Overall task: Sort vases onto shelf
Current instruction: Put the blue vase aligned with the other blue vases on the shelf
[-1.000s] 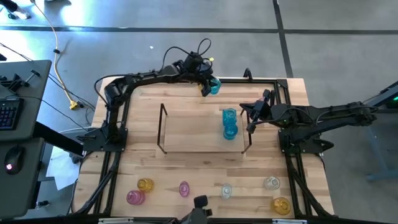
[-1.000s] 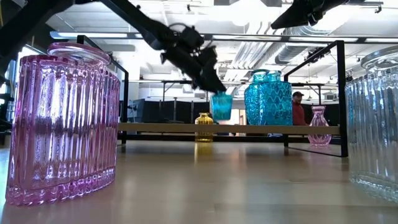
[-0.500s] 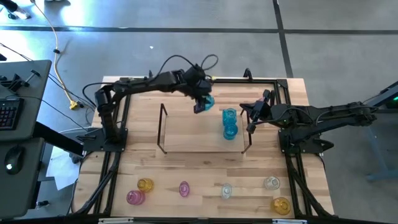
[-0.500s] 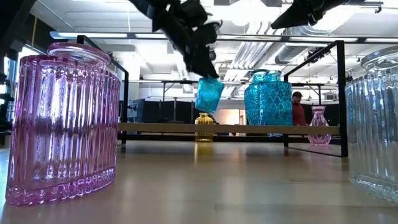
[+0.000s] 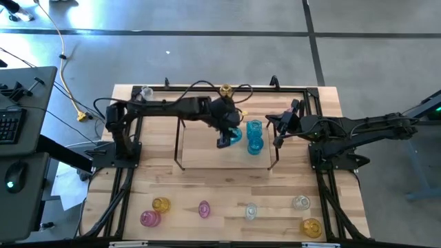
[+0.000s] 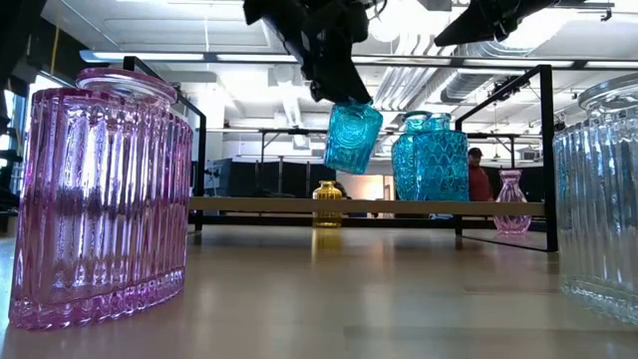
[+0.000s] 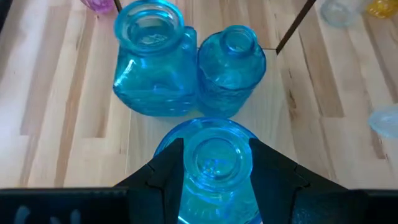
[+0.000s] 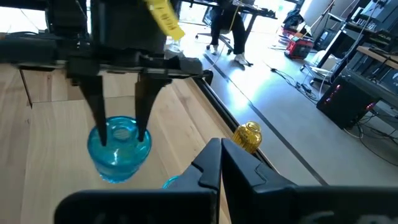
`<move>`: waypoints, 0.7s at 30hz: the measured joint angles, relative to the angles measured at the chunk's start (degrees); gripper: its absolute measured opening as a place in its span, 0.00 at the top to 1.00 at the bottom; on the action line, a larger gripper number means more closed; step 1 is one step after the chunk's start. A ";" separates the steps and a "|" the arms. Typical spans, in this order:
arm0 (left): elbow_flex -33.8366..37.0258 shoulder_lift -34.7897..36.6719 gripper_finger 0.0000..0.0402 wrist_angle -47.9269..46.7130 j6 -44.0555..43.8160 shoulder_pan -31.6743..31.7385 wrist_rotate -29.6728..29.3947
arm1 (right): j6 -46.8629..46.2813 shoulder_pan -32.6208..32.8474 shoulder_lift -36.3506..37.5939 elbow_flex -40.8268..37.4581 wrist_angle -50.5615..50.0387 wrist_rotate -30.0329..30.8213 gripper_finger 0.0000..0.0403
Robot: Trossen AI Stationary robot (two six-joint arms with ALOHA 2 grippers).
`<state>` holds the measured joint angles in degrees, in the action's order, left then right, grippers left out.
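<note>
One translucent cyan-blue vase [image 6: 352, 138], patterned glass, tilted, narrow-necked

Overhead, table-level, two wrist cams; all share shelf [image 5: 224, 148].

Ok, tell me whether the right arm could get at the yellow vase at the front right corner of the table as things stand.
Probably yes. The right hand is shut and empty beside the shelf, and nothing stands between it and the yellow vase except a clear vase just beside the path. It would have to open first.
</note>
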<state>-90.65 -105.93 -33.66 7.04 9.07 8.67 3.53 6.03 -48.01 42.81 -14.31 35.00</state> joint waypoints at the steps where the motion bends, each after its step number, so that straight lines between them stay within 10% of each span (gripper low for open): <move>1: 0.73 0.04 0.66 1.01 -0.44 -0.78 -0.97 | 0.00 0.01 0.00 0.00 -0.02 -0.10 1.00; 11: 16.11 1.96 0.66 22.01 -8.47 -6.40 -2.84 | 0.59 0.01 -0.02 0.00 0.00 -1.02 1.00; 21: 17.04 1.75 0.66 30.56 -12.23 -9.22 -5.01 | 0.42 0.01 0.00 0.00 0.10 -1.00 1.00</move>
<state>-73.60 -104.18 -3.10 -5.19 -0.15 3.66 3.95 6.04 -48.01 42.81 -14.21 33.99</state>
